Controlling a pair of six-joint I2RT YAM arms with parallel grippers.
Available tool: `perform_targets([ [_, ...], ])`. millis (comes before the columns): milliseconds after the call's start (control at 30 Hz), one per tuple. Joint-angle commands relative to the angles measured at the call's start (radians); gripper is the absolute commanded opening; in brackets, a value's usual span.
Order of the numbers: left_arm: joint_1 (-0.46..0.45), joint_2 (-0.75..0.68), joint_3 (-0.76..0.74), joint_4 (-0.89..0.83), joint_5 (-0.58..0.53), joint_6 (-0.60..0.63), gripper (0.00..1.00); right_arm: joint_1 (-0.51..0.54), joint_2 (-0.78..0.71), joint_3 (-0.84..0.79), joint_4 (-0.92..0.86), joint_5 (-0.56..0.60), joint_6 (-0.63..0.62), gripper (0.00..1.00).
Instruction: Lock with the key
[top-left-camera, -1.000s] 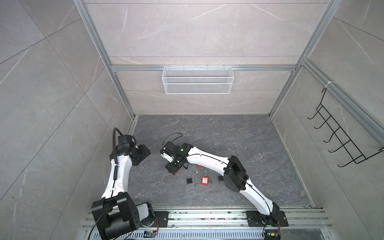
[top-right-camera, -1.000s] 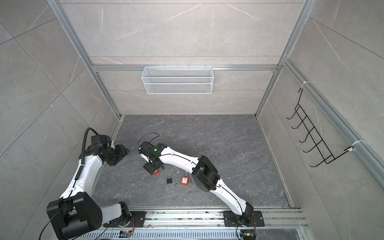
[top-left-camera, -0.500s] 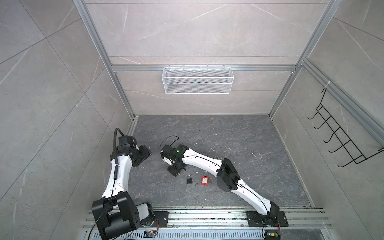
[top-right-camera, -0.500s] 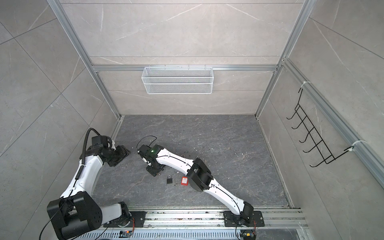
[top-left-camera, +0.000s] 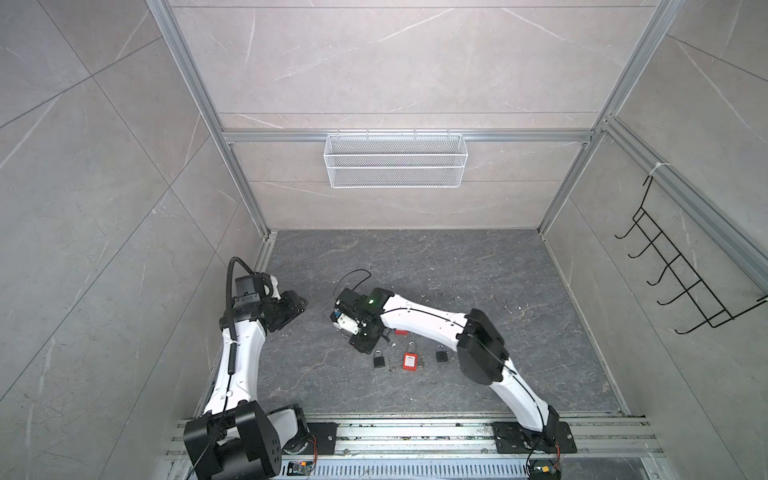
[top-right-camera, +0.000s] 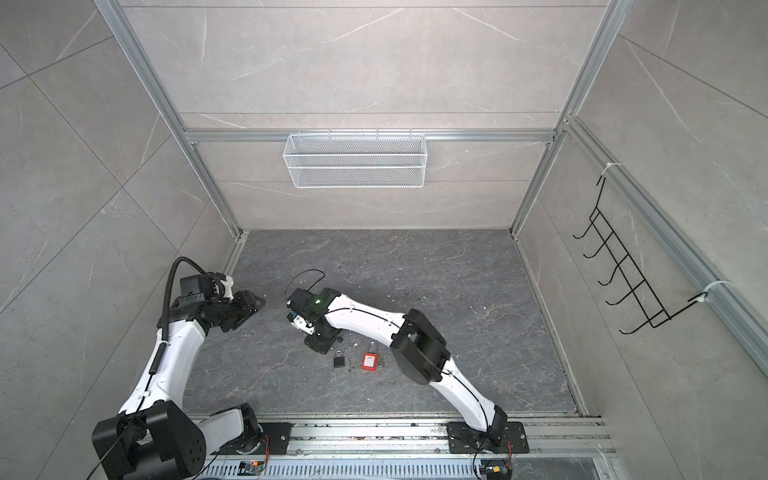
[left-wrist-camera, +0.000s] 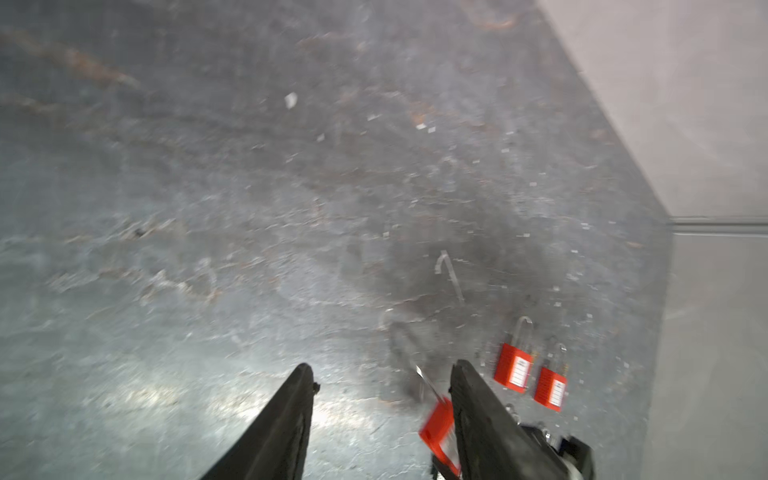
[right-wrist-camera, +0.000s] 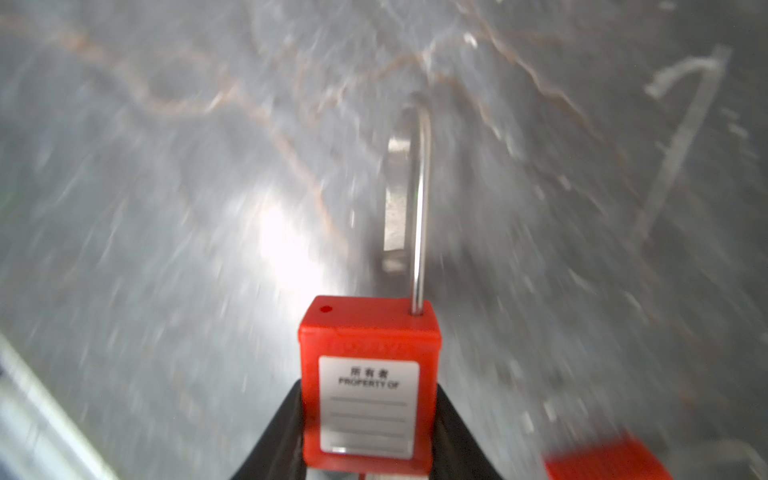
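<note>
Gripping a red padlock, right tool hangs near a black padlock; left tool stands released, apart.

Clamped by its body in the right tool: held red padlock, white "PROPERTY OF" label toward the wrist camera, long silver shackle seated by one leg only, other hole uncovered. Flat on the dark table, in a row toward the front: black padlock, loose red padlock, second black padlock, shackles pointing rearward. Just behind, half hidden: further red piece.
</note>
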Motion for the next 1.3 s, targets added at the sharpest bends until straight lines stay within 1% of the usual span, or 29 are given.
perform_targets([
  [0, -0.053, -0.034, 0.003, 0.088, 0.138, 0.084, 0.53, -0.063, -0.283, -0.180, 0.161, -0.093, -0.176, 0.33],
  [67, -0.130, -0.042, 0.002, 0.111, 0.149, 0.141, 0.53, -0.092, -0.399, -0.295, 0.178, -0.140, -0.268, 0.33],
  [100, -0.184, -0.050, 0.000, 0.127, 0.152, 0.182, 0.52, -0.104, -0.459, -0.343, 0.177, -0.151, -0.320, 0.33],
  [133, -0.245, -0.062, -0.001, 0.148, 0.150, 0.238, 0.50, -0.114, -0.510, -0.390, 0.177, -0.150, -0.362, 0.33],
  [167, -0.309, -0.075, -0.001, 0.169, 0.150, 0.296, 0.44, -0.125, -0.561, -0.429, 0.175, -0.142, -0.392, 0.33],
  [200, -0.354, -0.089, -0.005, 0.193, 0.167, 0.350, 0.41, -0.136, -0.598, -0.456, 0.174, -0.134, -0.412, 0.33],
  [233, -0.400, -0.109, -0.016, 0.234, 0.206, 0.396, 0.40, -0.150, -0.639, -0.479, 0.167, -0.126, -0.428, 0.33],
  [333, -0.485, -0.184, -0.092, 0.428, 0.315, 0.506, 0.41, -0.176, -0.726, -0.512, 0.116, -0.130, -0.464, 0.33],
  [400, -0.520, -0.218, -0.120, 0.481, 0.368, 0.604, 0.42, -0.179, -0.765, -0.521, 0.080, -0.120, -0.483, 0.33],
  [467, -0.542, -0.228, -0.116, 0.476, 0.429, 0.696, 0.42, -0.178, -0.791, -0.522, 0.045, -0.117, -0.491, 0.33],
  [567, -0.570, -0.205, -0.069, 0.377, 0.513, 0.819, 0.42, -0.179, -0.818, -0.529, 0.016, -0.121, -0.490, 0.32],
  [700, -0.601, -0.156, -0.012, 0.257, 0.559, 0.940, 0.42, -0.178, -0.832, -0.537, -0.009, -0.131, -0.495, 0.32],
  [967, -0.670, -0.078, 0.038, 0.202, 0.549, 1.010, 0.40, -0.178, -0.838, -0.533, -0.023, -0.135, -0.490, 0.31],
  [1067, -0.677, -0.056, 0.043, 0.177, 0.550, 1.025, 0.38, -0.179, -0.843, -0.527, -0.018, -0.131, -0.490, 0.31],
  [1267, -0.683, -0.040, 0.050, 0.179, 0.570, 1.022, 0.26, -0.177, -0.843, -0.501, -0.019, -0.124, -0.487, 0.31],
])
